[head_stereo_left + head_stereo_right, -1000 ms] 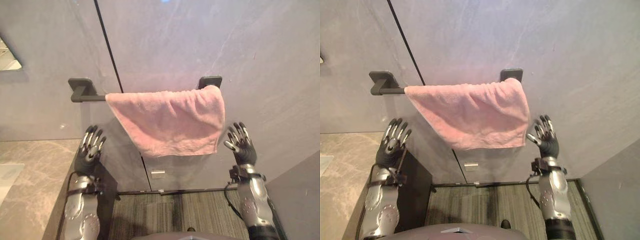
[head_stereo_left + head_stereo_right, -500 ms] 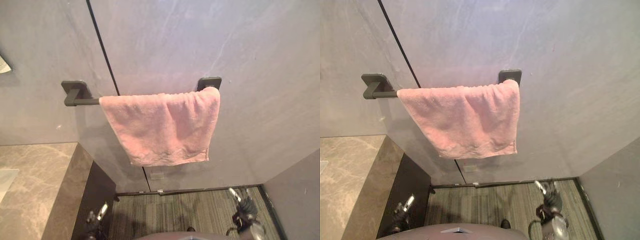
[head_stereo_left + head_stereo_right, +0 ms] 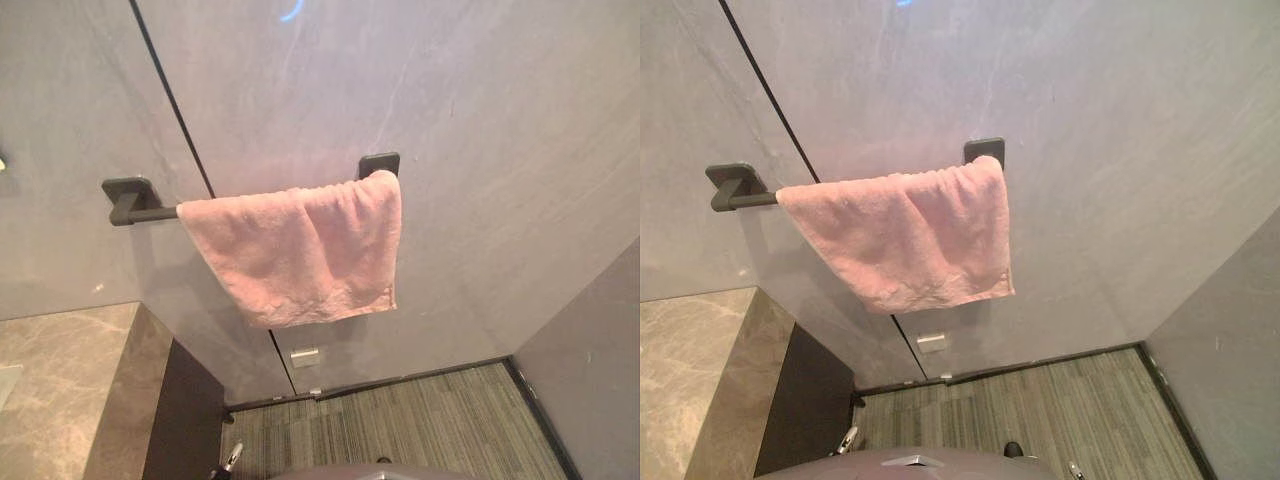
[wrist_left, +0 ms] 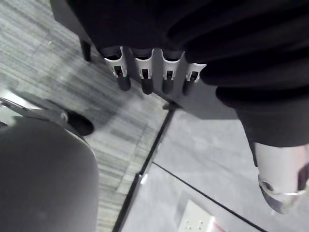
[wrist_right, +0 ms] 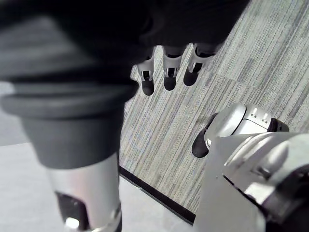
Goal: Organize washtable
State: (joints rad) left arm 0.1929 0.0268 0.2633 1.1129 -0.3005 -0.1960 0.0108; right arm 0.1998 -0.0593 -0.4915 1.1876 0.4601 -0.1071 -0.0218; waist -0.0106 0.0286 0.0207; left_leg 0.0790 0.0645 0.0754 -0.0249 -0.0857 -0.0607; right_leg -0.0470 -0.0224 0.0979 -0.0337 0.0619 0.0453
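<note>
A pink towel hangs draped over a dark towel bar on the grey wall, bunched toward the bar's right bracket. Its lower edge slants down to the left. My left hand hangs low over the striped floor, fingers straight and holding nothing; one of its fingertips peeks in at the bottom of the left eye view. My right hand also hangs down over the floor, open and empty, far below the towel.
A marble counter with a dark side panel stands at the lower left. Striped carpet covers the floor below the towel. A small wall socket sits under the towel. A grey side wall closes the right.
Both hands have dropped from beside the towel's lower corners down to well below the towel. The camera has shifted. The towel stays on the bar.
</note>
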